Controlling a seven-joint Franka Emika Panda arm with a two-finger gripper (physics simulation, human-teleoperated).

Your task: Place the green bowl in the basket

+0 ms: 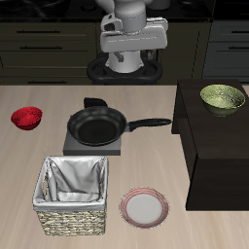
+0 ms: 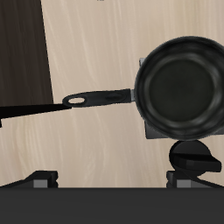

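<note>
The green bowl (image 1: 223,97), olive with a speckled lighter inside, stands upright on a dark raised cabinet (image 1: 209,156) at the table's side. The basket (image 1: 73,197), woven wicker with a grey-white cloth lining, sits near the table's front edge and holds nothing. My gripper (image 1: 133,58) hangs high at the table's back, above and behind the pan, far from both bowl and basket. In the wrist view the gripper (image 2: 114,180) is open, its fingertips (image 2: 42,178) wide apart with nothing between them. Bowl and basket do not show in the wrist view.
A black frying pan (image 1: 97,126) rests on a grey burner plate (image 1: 76,146) mid-table, its handle (image 1: 148,124) pointing toward the cabinet; it also shows in the wrist view (image 2: 179,87). A small red bowl (image 1: 27,118) and a pink-rimmed plate (image 1: 144,207) lie on the table.
</note>
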